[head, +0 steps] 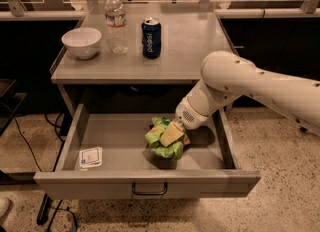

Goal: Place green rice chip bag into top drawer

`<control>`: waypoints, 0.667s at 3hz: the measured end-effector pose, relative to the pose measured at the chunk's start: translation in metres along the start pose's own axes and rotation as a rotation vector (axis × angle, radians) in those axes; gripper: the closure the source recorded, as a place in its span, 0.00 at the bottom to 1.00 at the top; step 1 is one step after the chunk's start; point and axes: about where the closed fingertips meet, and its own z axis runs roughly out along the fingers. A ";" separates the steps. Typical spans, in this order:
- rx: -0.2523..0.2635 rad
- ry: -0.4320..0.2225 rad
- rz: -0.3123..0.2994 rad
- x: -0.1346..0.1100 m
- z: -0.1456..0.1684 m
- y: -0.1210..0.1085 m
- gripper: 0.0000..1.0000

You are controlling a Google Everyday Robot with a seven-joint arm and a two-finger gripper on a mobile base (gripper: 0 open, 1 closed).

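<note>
The green rice chip bag (159, 146) is crumpled inside the open top drawer (120, 131), right of its middle. My gripper (170, 134) reaches down into the drawer from the right and is shut on the bag's upper right part. The bag hangs at or just above the drawer floor, with a shadow under it. The drawer is pulled fully out, its dark bar handle (149, 192) facing the camera. The white arm (250, 83) crosses over the drawer's right side wall.
On the grey table (195, 46) above the drawer stand a white bowl (81, 42), a water bottle (116, 22) and a blue Pepsi can (151, 37). A small white card (91, 157) lies in the drawer's front left corner. Cables lie on the floor at the left.
</note>
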 end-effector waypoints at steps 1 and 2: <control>-0.015 0.001 -0.004 -0.004 0.011 0.001 1.00; -0.055 0.021 -0.017 -0.005 0.026 0.009 1.00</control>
